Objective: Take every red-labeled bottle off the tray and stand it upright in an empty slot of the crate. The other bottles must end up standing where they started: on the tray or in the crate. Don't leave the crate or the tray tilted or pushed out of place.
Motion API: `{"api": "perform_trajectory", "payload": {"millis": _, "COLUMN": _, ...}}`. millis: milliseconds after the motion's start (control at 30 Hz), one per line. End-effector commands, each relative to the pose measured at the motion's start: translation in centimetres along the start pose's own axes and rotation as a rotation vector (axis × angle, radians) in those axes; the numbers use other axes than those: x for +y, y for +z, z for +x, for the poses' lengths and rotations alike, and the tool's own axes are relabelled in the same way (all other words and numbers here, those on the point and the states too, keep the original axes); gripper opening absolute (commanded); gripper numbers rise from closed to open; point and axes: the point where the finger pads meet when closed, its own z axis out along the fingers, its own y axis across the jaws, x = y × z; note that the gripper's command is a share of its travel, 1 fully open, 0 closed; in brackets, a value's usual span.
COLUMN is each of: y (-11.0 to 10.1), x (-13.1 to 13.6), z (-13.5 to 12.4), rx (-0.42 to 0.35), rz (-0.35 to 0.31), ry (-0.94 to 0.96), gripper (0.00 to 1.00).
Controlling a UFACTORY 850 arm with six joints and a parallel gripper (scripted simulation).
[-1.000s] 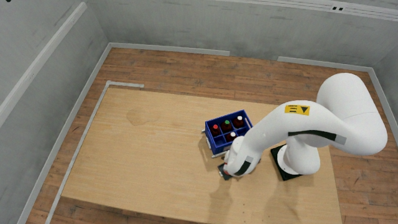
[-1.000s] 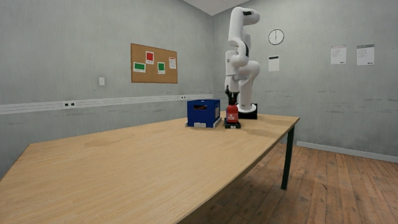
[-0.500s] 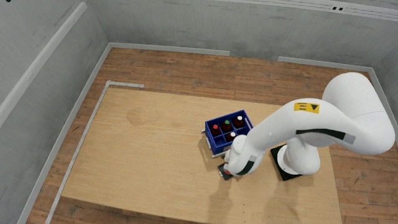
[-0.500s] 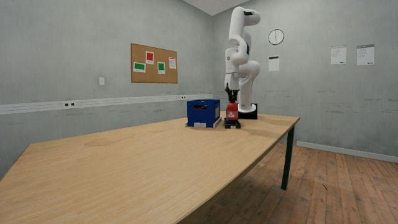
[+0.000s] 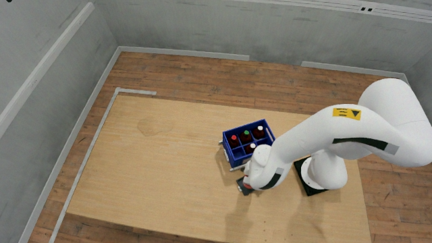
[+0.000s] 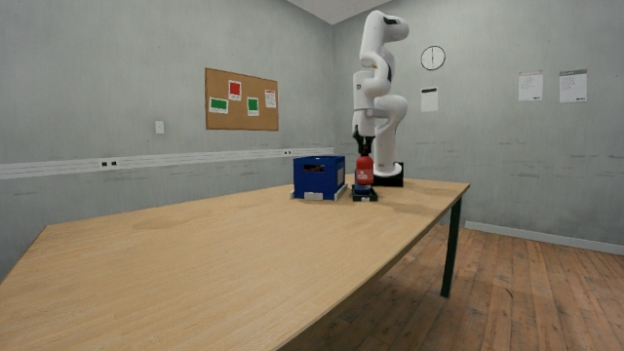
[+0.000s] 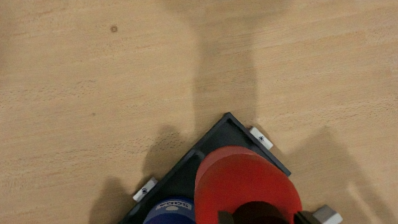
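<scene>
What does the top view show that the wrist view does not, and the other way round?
Only the top view shows the blue crate with four bottles standing in it, capped red, green and white, plus the arm and its base. Only the wrist view shows the blue-labeled bottle on the tray beside the red-labeled bottle, which the gripper is shut on. Both show the dark tray and the wooden table.
</scene>
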Motion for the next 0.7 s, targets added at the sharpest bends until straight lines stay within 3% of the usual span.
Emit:
{"api": "perform_trajectory", "payload": {"millis": 0, "y": -0.8, "x": 0.1, "z": 0.0, "rx": 0.000, "rz": -0.002, "ry": 0.000, "gripper": 0.00}}
{"api": "perform_trajectory", "payload": {"millis": 667, "y": -3.5, "x": 0.1, "z": 0.0, "rx": 0.000, "rz": -0.002, "ry": 0.000, "gripper": 0.00}}
